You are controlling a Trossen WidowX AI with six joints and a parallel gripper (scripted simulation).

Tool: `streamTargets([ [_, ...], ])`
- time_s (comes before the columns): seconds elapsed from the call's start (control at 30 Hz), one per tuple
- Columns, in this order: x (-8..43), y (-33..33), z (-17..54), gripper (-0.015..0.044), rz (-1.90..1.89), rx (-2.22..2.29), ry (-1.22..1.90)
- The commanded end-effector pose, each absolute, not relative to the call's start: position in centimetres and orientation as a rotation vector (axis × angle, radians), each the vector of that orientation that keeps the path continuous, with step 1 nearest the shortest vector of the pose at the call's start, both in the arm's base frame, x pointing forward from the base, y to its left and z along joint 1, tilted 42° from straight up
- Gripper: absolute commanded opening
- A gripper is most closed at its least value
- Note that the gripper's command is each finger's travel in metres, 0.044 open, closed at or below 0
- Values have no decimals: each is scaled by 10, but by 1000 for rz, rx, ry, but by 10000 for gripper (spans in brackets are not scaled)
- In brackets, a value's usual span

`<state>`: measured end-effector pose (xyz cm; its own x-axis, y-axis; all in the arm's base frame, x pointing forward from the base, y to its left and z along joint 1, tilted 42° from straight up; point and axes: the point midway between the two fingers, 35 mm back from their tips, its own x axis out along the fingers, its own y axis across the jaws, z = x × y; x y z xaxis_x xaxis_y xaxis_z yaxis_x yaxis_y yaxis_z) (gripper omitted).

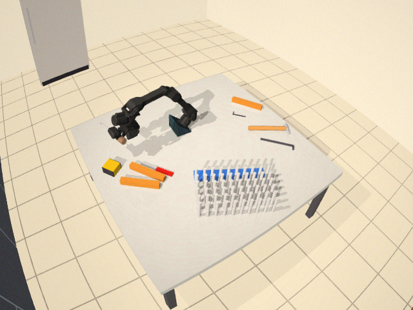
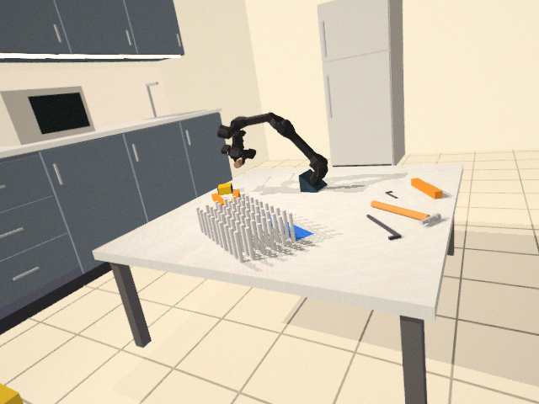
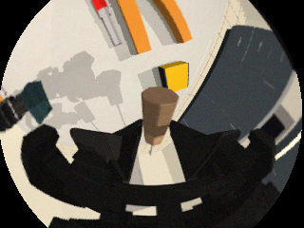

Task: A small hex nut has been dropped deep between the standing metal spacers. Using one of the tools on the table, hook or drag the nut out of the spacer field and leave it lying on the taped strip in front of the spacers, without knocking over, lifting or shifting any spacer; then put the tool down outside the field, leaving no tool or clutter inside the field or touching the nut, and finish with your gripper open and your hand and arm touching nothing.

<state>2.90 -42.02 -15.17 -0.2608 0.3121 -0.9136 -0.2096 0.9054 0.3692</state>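
My gripper (image 1: pixel 123 135) (image 2: pixel 237 156) (image 3: pixel 156 130) is shut on the brown wooden handle (image 1: pixel 122 141) (image 2: pixel 237 163) (image 3: pixel 160 104) of a thin wire tool. It holds the tool above the table, near the yellow block. The thin shaft (image 1: pixel 104 125) shows behind the hand in the top view. Pale standing spacers (image 1: pixel 233 203) (image 2: pixel 237 245) fill the field, upright as far as I can tell. The blue taped strip (image 1: pixel 229 174) (image 2: pixel 303 233) lies along the field's arm side. I cannot make out the nut among the spacers.
A yellow and black block (image 1: pixel 111 166) (image 2: pixel 225 188) (image 3: pixel 177 76), two orange bars (image 1: pixel 140 183) (image 3: pixel 135 28) and a red-handled tool (image 1: pixel 164 171) (image 3: pixel 100 5) lie near the hand. Across the table lie another orange bar (image 1: pixel 246 103), a small hook (image 1: pixel 239 115), a hammer (image 1: pixel 266 128) and a dark bent rod (image 1: pixel 277 142).
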Motion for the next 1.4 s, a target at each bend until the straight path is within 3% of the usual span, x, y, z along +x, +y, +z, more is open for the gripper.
streamTargets([
  [0.0, 25, -431, -133, 0, 495, 68, 1773],
  [0.2, 28, -433, -123, 0, 503, 55, 1764],
  [1.37, 210, -350, 45, 0, 871, -671, 1177],
])
